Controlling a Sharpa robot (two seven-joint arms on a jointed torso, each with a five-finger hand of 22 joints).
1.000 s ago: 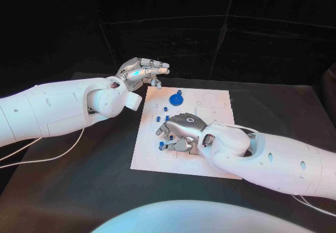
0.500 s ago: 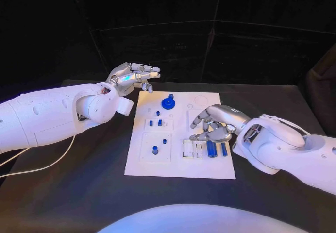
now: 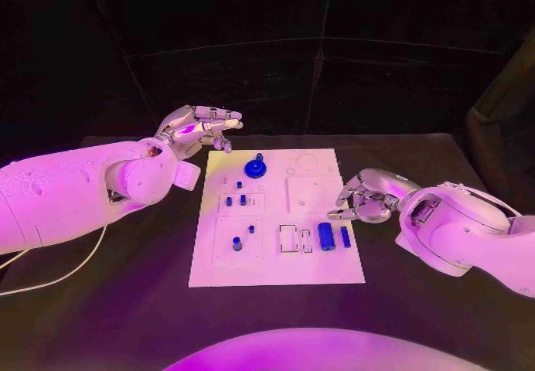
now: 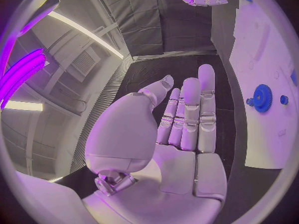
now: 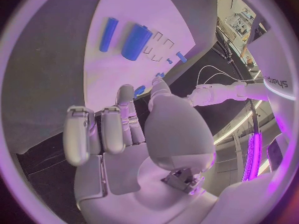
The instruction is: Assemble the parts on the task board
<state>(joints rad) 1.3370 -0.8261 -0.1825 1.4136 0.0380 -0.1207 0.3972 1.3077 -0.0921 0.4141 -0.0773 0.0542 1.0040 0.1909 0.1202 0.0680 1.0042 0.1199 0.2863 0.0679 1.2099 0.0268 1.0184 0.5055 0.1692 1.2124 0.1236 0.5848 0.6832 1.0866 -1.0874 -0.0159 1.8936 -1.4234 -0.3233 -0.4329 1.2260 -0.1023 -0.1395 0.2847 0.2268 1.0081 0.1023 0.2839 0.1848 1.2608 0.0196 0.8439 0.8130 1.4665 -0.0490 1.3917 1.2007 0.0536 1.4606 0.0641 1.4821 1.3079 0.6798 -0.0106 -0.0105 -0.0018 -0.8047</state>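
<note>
Black tabletop (image 3: 123, 309) carries everything: at left, the left hand (image 3: 201, 124) hovers empty with fingers extended beyond the white rectangular task board (image 3: 279, 267). Blue plastic parts lie mid-board, among them a toothed blue gear (image 3: 255, 168) and a fat blue cylinder (image 3: 325, 236). Off the board's right edge the right hand (image 3: 368, 202) is curled, holding nothing; seemingly between steps, it should next reach for a loose part.

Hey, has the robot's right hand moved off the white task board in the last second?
Yes. The right hand was over the white task board's left half, then slid right across it and now hangs just past its right edge.
</note>
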